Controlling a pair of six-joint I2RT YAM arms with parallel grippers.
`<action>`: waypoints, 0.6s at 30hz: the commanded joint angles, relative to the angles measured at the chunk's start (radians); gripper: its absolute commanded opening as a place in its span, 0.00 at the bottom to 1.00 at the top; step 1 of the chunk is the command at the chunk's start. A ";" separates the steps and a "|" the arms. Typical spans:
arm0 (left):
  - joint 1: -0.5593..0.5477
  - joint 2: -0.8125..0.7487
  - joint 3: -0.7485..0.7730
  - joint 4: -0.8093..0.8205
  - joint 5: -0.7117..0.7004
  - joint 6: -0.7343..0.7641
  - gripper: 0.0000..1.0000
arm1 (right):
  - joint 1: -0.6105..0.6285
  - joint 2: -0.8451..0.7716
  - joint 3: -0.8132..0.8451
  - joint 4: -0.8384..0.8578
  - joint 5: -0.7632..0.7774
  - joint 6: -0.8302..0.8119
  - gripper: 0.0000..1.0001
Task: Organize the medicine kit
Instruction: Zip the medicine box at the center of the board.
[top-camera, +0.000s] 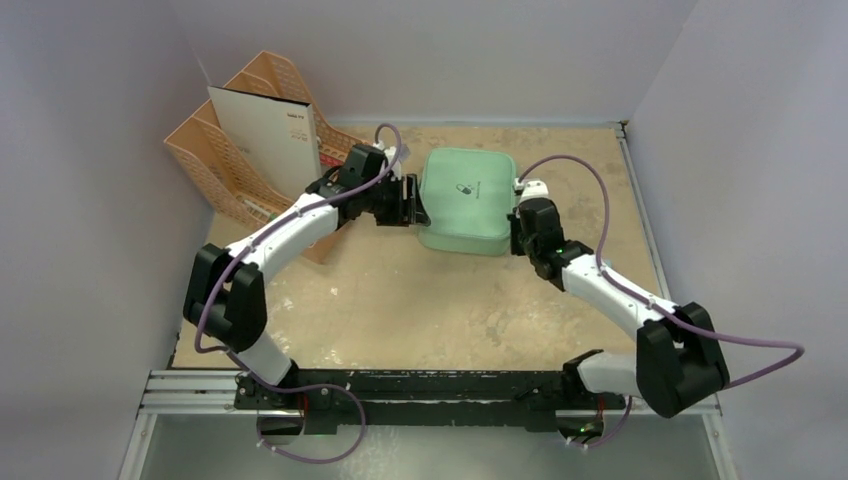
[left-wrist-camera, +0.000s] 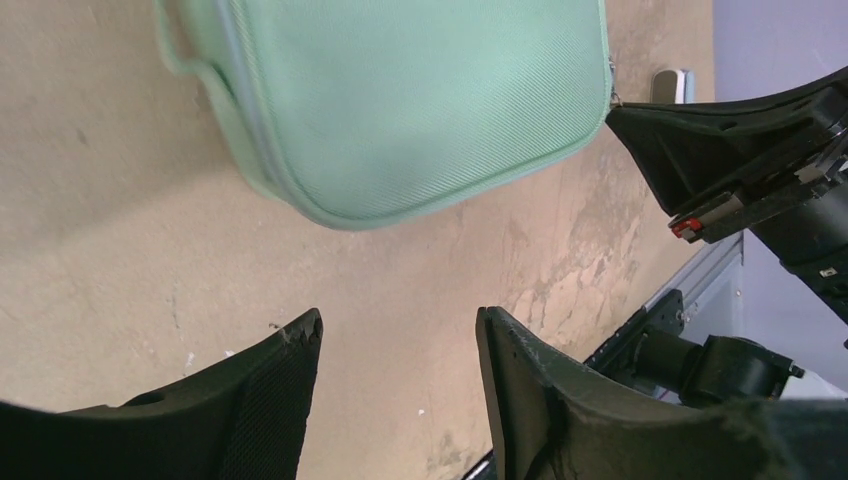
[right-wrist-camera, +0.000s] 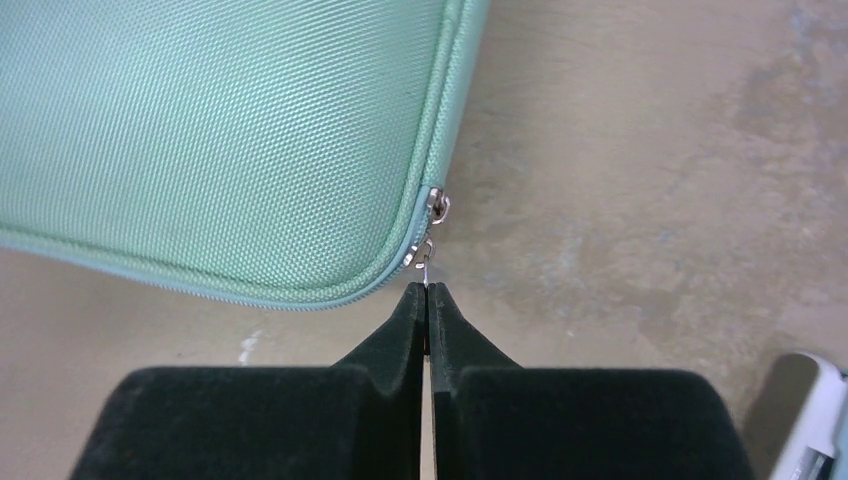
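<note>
The mint-green medicine kit (top-camera: 466, 200) lies closed on the table at the back middle, with its dark logo up. It also shows in the left wrist view (left-wrist-camera: 400, 100) and the right wrist view (right-wrist-camera: 210, 140). My right gripper (right-wrist-camera: 427, 290) is at the kit's right near corner, shut on the metal zipper pull (right-wrist-camera: 428, 258). In the top view it (top-camera: 517, 228) touches the kit's right side. My left gripper (left-wrist-camera: 400, 330) is open and empty, just off the kit's left edge, and shows in the top view (top-camera: 412, 205) too.
A peach plastic desk organizer (top-camera: 215, 150) stands at the back left holding a white booklet (top-camera: 265, 130), right behind my left arm. Walls close in the table on three sides. A metal rail (top-camera: 420, 385) runs along the near edge.
</note>
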 joint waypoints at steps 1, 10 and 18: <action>0.013 0.000 0.054 -0.011 -0.045 0.063 0.57 | -0.082 -0.061 0.024 -0.092 0.031 0.017 0.00; 0.012 0.281 0.298 0.013 0.010 0.025 0.53 | -0.260 -0.008 0.115 -0.150 -0.017 0.014 0.00; 0.006 0.391 0.429 -0.026 0.067 0.061 0.51 | -0.309 0.038 0.258 -0.227 -0.031 0.017 0.09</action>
